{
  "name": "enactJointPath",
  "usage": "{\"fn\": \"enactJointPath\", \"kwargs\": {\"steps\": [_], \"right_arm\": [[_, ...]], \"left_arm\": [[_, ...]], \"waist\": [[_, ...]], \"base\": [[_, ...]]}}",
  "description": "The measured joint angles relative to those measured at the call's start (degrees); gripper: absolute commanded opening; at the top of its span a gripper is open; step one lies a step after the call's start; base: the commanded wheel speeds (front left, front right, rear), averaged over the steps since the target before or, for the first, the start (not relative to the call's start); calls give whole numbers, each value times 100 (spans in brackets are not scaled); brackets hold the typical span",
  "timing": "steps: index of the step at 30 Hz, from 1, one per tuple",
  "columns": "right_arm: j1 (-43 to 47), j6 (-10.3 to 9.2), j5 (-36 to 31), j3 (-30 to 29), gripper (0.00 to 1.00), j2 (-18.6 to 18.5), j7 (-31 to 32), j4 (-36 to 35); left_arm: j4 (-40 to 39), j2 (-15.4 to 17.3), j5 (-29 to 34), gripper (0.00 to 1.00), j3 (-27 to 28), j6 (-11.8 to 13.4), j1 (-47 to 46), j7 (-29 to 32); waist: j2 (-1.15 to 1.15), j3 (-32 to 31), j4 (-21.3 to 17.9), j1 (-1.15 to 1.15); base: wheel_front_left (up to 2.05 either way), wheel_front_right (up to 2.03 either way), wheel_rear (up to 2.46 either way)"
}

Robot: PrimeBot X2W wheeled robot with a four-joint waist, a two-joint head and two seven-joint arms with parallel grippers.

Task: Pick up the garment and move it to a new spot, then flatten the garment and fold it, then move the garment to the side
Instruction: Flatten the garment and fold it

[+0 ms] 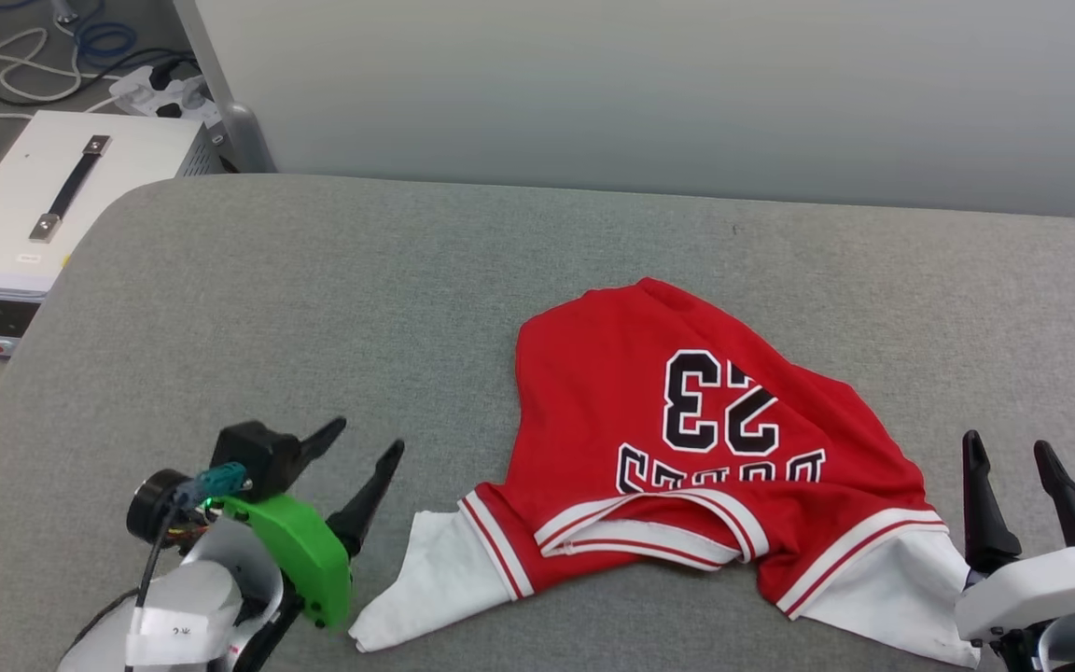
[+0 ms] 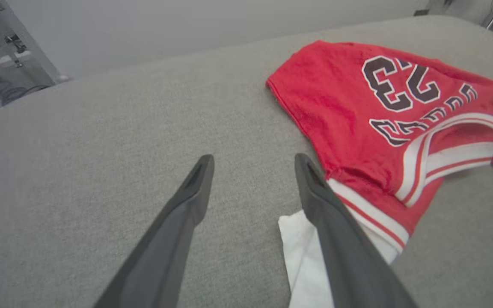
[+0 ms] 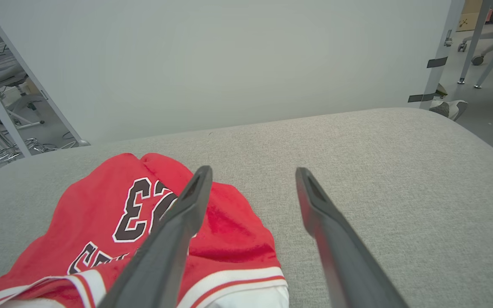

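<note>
— left claw sits closest, at the lower left of the head view, with a green bracket behind it. how do its fingers stand?
— spread wide, tips over bare grey worktop. in the left wrist view the finger on that view's right crosses in front of a white sleeve. whether it touches the cloth, i cannot tell.
— and past the worktop's left edge?
— white box with a black strap handle down on the floor, and a power strip with cables beyond it.
— where is the garment?
— lying rumpled on the worktop, right of centre, between the 2 claws. the red body faces up with a black, white-outlined "23", upside down from the head. the lettering under it is partly hidden by the striped neckline. the neck end is toward the robot, 1 sleeve reaching toward each claw.
— right claw?
— lower right, fingers parted too, pointing up the view, just beside the other white sleeve. in its own wrist view 1 finger overlaps the red cloth and the other is over bare worktop.
— behind it all?
— plain pale wall panel along the far edge.
</note>
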Motion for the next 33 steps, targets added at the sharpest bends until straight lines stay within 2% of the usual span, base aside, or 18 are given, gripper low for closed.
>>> {"fn": "enactJointPath", "kwargs": {"steps": [3,6,9,12,15,19,24,29,33], "right_arm": [[33,0,2,2,100,-1,29,-73],[83,-1,7,25,100,-13,74,-135],[86,0,9,64,100,-24,113,-187],[87,-1,12,98,100,-47,152,-231],[89,-1,19,159,100,-116,244,-269],[58,-1,20,377,100,-366,639,-382],[-471,0,229,1039,100,-1029,1905,-491],[-1509,0,769,1820,100,-1668,4001,-324],[-2264,-1,1165,2287,100,-1859,5644,26]], "left_arm": [[-304,-201,-21,100,432,341,21,-409],[-658,-475,42,100,934,597,181,-481],[-1173,-878,363,100,1707,720,584,-482],[-1494,-1260,815,100,2286,699,1112,-481],[-1690,-1617,1179,100,2796,514,1527,-482],[-1705,-1879,1707,100,3053,155,1690,-481],[-1659,-2178,2105,100,3210,-151,1670,-482],[-1566,-2482,2339,100,3326,-361,1619,-481],[-1477,-2664,2432,100,3423,-449,1529,-481]], "waist": [[0,-45,59,0],[0,-65,117,0],[0,-58,158,0],[0,-38,178,0],[0,-14,210,0],[0,69,284,0],[0,264,400,0],[0,504,591,0],[0,676,805,0]], "base": [[0,0,0],[0,0,0],[0,0,0],[0,0,0],[0,0,0],[0,0,0],[0,0,0],[0,0,0],[0,0,0]]}}
